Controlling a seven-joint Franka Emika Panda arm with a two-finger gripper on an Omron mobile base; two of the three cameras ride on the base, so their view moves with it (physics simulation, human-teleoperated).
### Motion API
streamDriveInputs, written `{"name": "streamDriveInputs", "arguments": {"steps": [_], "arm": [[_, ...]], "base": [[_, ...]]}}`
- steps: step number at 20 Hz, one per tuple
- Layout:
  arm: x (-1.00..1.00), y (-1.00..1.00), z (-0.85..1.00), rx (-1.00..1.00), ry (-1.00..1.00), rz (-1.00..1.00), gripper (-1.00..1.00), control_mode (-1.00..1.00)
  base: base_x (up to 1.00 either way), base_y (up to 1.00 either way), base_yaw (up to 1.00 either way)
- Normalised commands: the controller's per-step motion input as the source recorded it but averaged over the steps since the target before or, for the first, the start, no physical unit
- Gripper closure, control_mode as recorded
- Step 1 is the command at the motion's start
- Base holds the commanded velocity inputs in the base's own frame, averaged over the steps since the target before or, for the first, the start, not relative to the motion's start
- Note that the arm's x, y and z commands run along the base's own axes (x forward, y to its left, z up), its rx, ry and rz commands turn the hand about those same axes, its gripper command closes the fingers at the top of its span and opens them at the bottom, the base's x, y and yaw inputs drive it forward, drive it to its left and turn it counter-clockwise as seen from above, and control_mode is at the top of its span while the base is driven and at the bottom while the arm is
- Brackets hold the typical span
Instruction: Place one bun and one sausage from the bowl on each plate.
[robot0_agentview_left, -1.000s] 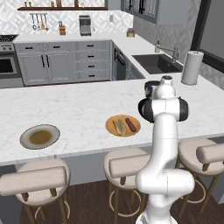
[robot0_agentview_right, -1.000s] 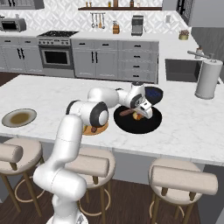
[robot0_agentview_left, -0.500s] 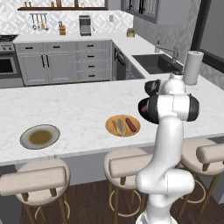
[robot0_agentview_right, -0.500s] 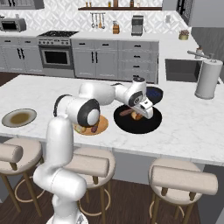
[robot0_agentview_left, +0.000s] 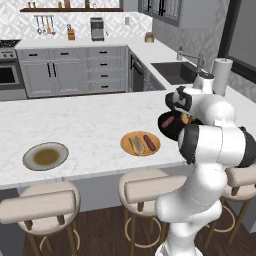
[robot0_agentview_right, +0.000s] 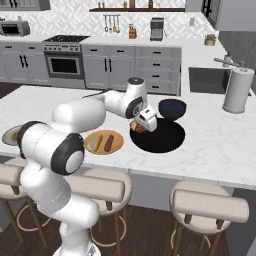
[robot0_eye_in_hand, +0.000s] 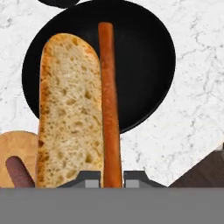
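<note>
Tool (robot0_eye_in_hand: 112, 177), one, two-fingered, on a white arm: clenched on the near end of a bun (robot0_eye_in_hand: 109, 100), which runs straight out from between the fingertips over the black bowl (robot0_eye_in_hand: 144, 61). Bun (robot0_eye_in_hand: 70, 109), one, orange-tan and porous: the one held, its cut face showing left of the gripped half in the hand view; whether it rests in the bowl or is lifted cannot be told. Bowl: round, black, on the white marble bench (robot0_agentview_right: 215, 145), directly beneath the tool. Orange plate (robot0_agentview_right: 103, 142), one: on the bench just beside the bowl, on the arm's side of the tool, carrying a pale bun (robot0_agentview_right: 95, 141) and a dark sausage (robot0_agentview_right: 109, 143) side by side. Grey-rimmed plate (robot0_agentview_left: 45, 156), one, brown centre: on the same bench, well apart from the tool, bare.
</note>
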Motion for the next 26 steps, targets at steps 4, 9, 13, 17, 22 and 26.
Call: {"name": "streamDriveInputs", "arguments": {"steps": [4,9,13,17,22,26], "arm": [[-0.75,0.62,0.68,0.0,-0.12,0.0,1.0,1.0],[0.0,0.0,0.0,0.0,0.0,0.0,1.0,1.0],[0.0,0.0,0.0,0.0,0.0,0.0,1.0,1.0],[0.0,0.0,0.0,0.0,0.0,0.0,1.0,1.0],[0.0,0.0,0.0,0.0,0.0,0.0,1.0,1.0],[0.0,0.0,0.0,0.0,0.0,0.0,1.0,1.0]], "base": [[-0.25,0.25,0.0],[-1.0,1.0,0.01],[-0.9,1.0,0.0],[-0.21,1.0,0.0],[0.2,1.0,-0.06],[0.81,1.0,-0.12]]}}
